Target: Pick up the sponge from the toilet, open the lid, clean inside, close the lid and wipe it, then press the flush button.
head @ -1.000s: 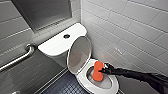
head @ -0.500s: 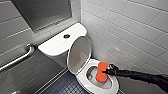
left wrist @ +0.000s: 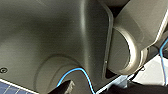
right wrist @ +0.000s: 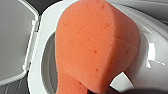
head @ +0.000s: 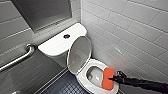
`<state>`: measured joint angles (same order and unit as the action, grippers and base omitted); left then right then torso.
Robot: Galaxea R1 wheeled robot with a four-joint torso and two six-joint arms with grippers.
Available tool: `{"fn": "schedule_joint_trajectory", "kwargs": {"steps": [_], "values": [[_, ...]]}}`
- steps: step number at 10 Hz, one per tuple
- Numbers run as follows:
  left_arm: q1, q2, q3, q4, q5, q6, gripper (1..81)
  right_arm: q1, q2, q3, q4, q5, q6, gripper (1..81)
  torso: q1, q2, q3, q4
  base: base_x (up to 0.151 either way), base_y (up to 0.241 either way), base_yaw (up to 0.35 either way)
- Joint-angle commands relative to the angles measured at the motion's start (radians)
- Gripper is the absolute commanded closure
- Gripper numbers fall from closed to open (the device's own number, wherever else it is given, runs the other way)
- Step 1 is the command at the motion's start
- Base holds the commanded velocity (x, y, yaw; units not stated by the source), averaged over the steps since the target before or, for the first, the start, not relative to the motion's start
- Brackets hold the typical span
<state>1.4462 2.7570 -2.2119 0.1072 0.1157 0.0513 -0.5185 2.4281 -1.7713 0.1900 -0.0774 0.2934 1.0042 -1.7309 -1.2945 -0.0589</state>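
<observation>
Head view — the right gripper (head: 113,79) has its fingers pinching the sponge (head: 108,78) at the rim of the toilet (head: 81,79) bowl — the lid (head: 78,53) stands raised.

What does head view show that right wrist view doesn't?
Head view adds the dark round flush button on the white tank top, the metal grab bar, and the right gripper clamping the orange-red oblong sponge. Right wrist view adds the sponge's pitted surface. Both share that sponge, the raised white oval lid and the white ceramic toilet's rim.
</observation>
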Motion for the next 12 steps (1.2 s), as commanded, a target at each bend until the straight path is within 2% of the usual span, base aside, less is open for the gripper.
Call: {"fn": "schedule_joint_trajectory", "kwargs": {"steps": [1,4,6,9,12], "values": [[0.032,0.007,0.023,-0.015,0.093,0.002,1.0,0.047,-0.157,0.144,0.049,0.021,0.016,81.1,0.000,0.000,0.000,0.000,0.000,0.000,0.000],[0.032,0.021,0.023,-0.015,0.091,0.005,1.0,-0.041,-0.304,0.280,0.055,0.097,0.018,81.1,0.000,0.000,0.000,0.000,0.000,0.000,0.000],[0.032,0.014,0.027,-0.017,0.091,0.005,1.0,-0.152,-0.330,0.291,0.048,0.186,0.016,81.1,0.000,-0.001,0.000,0.000,0.000,0.000,0.000],[0.032,-0.009,0.067,-0.017,0.090,0.005,1.0,-0.314,-0.364,0.316,0.045,0.267,0.015,81.1,0.000,-0.001,0.000,0.000,0.000,0.000,0.000],[0.032,-0.022,0.090,-0.017,0.088,0.005,1.0,-0.454,-0.465,0.450,0.037,0.297,0.003,81.1,0.000,-0.002,0.000,0.000,0.000,0.000,0.000]]}}
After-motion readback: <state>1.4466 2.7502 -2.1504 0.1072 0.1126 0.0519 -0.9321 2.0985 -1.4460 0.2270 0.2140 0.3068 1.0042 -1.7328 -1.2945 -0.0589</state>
